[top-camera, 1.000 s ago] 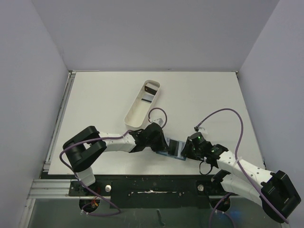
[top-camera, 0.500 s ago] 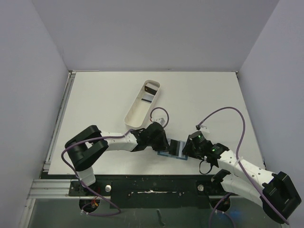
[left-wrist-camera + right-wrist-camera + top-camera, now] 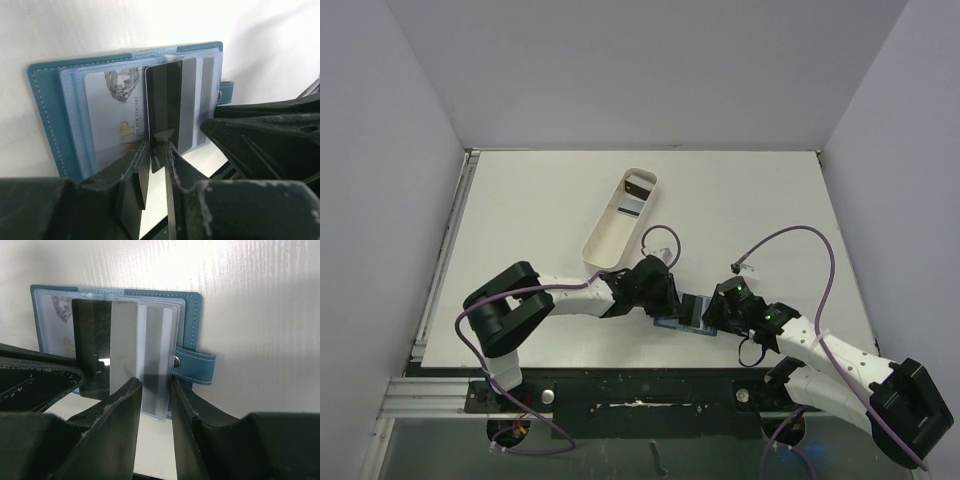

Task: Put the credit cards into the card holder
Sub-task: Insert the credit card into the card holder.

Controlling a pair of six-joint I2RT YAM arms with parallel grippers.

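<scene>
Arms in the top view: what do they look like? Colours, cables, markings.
Left arm and right arm: white links, black joint housings. A purple cable loops along each. Green lights glow near the right wrist. Left gripper and right gripper are black, fingers scuffed with pale specks.

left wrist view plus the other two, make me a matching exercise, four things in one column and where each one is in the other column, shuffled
Things:
1. black card
2. white tray
3. snap tab
4. pale card with lettering

Places:
A. sticking out from the side edge of the card holder
B. tucked inside the card holder, under clear plastic
C. near end between the fingers of the left gripper
D. towards the far side of the table

Pairs: 1-C, 2-D, 3-A, 4-B
</scene>
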